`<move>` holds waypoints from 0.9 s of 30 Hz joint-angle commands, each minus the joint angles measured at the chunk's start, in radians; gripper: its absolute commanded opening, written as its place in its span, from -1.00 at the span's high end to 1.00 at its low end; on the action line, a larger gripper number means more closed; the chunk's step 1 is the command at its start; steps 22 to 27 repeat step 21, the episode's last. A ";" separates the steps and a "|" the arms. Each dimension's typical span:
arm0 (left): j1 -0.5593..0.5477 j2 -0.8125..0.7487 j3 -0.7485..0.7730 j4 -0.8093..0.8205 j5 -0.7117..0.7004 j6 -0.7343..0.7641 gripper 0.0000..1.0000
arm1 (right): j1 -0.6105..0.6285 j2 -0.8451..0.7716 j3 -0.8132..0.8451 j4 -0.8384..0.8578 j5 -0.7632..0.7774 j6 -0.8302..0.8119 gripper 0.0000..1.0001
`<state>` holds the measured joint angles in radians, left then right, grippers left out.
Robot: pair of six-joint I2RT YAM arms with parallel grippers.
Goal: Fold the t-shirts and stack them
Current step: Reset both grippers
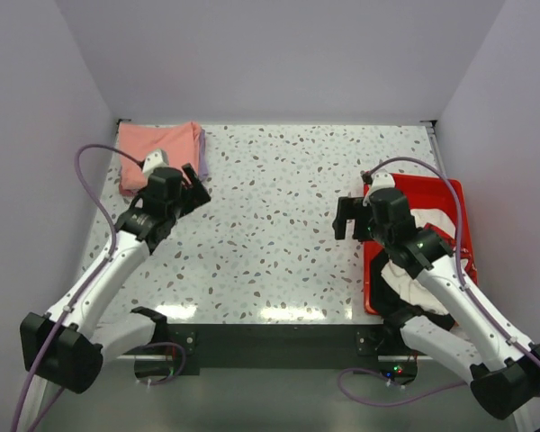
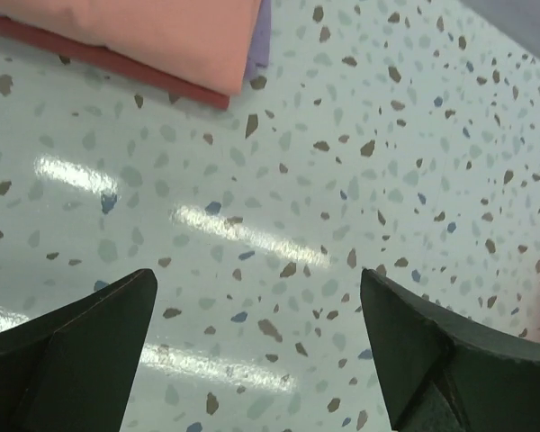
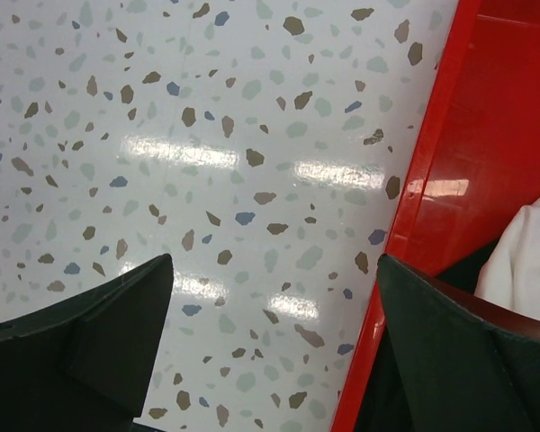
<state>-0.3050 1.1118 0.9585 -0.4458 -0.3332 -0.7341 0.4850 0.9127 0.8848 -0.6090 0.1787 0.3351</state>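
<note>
Folded salmon-pink t-shirt (image 1: 157,148) lies flat atop a lavender t-shirt (image 1: 202,156) in the table's (image 1: 279,198) far-left corner; a white t-shirt (image 1: 441,222) sits crumpled in the red tray (image 1: 452,188), right.

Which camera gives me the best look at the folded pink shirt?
The top view: the folded pink shirt lies almost whole in the far left corner. The left wrist view catches only one corner of it; the right wrist view shows none.
</note>
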 commanded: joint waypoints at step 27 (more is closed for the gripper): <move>-0.128 -0.506 -0.302 -0.240 -0.227 -0.186 -1.00 | -0.002 -0.084 -0.211 0.183 -0.012 0.157 -0.97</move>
